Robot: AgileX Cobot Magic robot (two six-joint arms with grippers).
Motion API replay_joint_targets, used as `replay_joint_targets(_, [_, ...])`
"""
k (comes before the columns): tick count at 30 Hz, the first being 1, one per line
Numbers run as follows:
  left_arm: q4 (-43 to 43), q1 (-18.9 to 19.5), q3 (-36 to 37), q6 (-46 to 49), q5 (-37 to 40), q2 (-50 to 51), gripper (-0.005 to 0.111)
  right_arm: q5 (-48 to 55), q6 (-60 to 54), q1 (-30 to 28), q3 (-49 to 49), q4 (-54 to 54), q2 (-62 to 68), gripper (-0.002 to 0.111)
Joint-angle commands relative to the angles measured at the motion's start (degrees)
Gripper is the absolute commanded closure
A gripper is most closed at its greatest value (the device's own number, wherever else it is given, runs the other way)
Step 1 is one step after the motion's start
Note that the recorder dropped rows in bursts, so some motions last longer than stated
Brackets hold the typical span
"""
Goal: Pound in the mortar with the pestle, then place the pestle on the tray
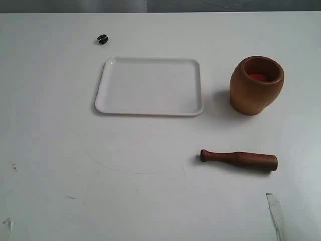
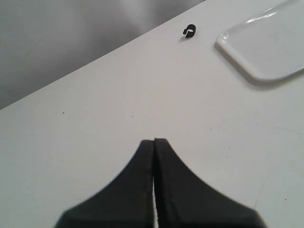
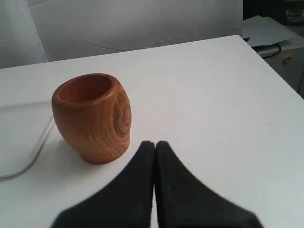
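The pestle (image 1: 239,159) lies flat on the table, on the camera's side of the mortar (image 1: 257,85) and apart from it. Its long axis runs crosswise in the exterior view. The thick end sits in front of the mortar, and the narrow knobbed handle points toward the tray's side. The mortar stands upright with something red inside.

The tray (image 1: 149,86) sits beside the mortar with a gap between them. A small black clip (image 1: 102,39) lies past the tray's far corner, well away from the mortar.

The 2 grippers are out of the exterior view. The left gripper (image 2: 154,142) and the right gripper (image 3: 155,143) each have their fingers pressed together on nothing. The right gripper faces the mortar, so the right arm is probably nearer. It would have to part its fingers and close across the handle.
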Motion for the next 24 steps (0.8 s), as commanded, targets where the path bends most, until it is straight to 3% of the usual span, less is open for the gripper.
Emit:
replay_joint_targets(1, [-0.42,-0.44,0.03,-0.47,-0.17,-0.07,0.107,-0.22,-0.29,-0.26,0.21,0.32,-0.30,0.108])
replay_joint_targets(21, [-0.42,-0.44,0.03,-0.47,-0.17,-0.07,0.107,-2.43,-0.79,-0.26,0.21,1.81,-0.30,0.108])
replay_joint_targets(24, [-0.42,-0.44,0.03,-0.47,-0.17,-0.07,0.107,-12.14,-0.24,-0.26,0.21,-1.78,-0.30,0.108])
